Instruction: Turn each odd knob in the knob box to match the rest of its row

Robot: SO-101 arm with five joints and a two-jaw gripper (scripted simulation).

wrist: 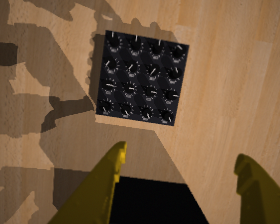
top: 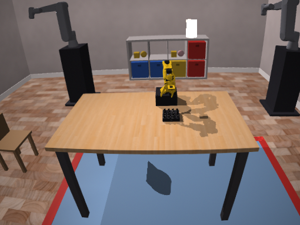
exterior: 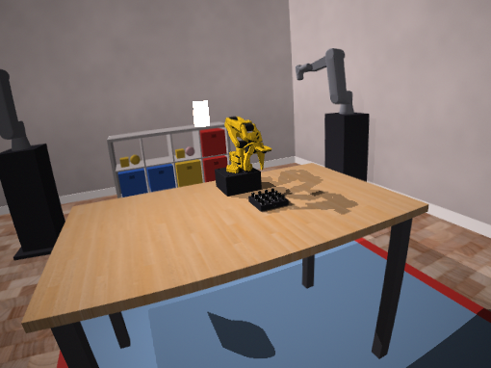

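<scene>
The black knob box (top: 171,119) (exterior: 270,204) (wrist: 142,79) lies on the table, with four lines of four knobs. In the wrist view, three knobs of the top line point up and the rightmost knob (wrist: 177,51) points up-left. In the second line three pointers slant from lower left to upper right; the rightmost knob (wrist: 174,74) points up, slightly left. The third line's pointers lie nearly level; the left one's direction is unclear. The bottom line's pointers slant to lower right. Row letters are unreadable. My gripper (top: 166,96) (wrist: 182,151) is open and empty, above and short of the box.
The arm stands on a black base block (top: 166,101) (exterior: 238,182) just behind the box. The arm's shadow falls across the wooden table (top: 112,126) (exterior: 159,240). A shelf (top: 167,38) and two grey arms on black pedestals stand beyond the table.
</scene>
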